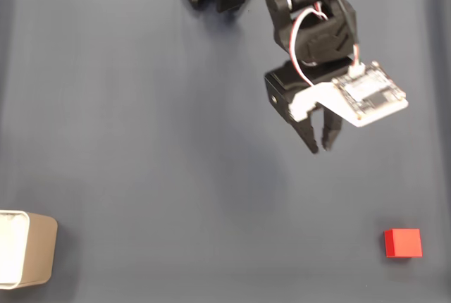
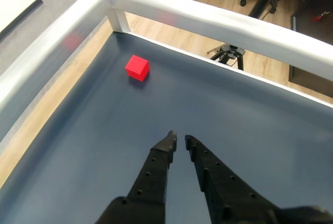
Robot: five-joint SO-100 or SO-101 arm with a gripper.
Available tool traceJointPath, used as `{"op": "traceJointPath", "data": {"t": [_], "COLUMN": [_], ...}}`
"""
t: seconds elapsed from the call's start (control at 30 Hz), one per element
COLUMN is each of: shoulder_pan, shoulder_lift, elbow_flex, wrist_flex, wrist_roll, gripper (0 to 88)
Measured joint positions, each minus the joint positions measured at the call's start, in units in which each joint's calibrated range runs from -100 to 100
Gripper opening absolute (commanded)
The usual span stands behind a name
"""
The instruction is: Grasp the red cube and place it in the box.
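1. In the fixed view, the black arm reaches in from the far edge of the dark blue mat and bends toward the right half of the scene.
2. A white circuit board with red and white wires is mounted on the arm's wrist, just above the fingers.
3. The gripper hangs over bare mat with nothing between its fingers; the two tips stand almost together, with only a narrow slit between them.
4. The wrist view shows the same: the gripper has its two black perforated fingers nearly meeting at the tips, above empty mat.
5. The red cube rests on the mat at the near right of the fixed view, well apart from the gripper and nearer the camera than it.
6. In the wrist view the red cube lies ahead and to the left of the fingertips, close to the corner of the silver rail that borders the mat.
7. The box sits at the near left edge of the fixed view, partly cut off by the frame, its white inside showing at the left.
8. Cube and box lie at opposite sides of the mat, both untouched by the arm.
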Motion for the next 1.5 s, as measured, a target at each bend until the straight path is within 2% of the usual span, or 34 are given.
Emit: {"op": "traceJointPath", "data": {"t": [0.3, 0.63, 1.5], "shoulder_pan": [-2.2, -2.8, -4.6], "shoulder_lift": [10.0, 20.5, 44.8], "elbow_flex": [-9.4, -14.0, -35.8], "wrist_flex": [-2.4, -10.0, -15.1], "wrist_roll": [0.2, 0.7, 1.3], "gripper": [11.3, 19.0, 36.0]}}
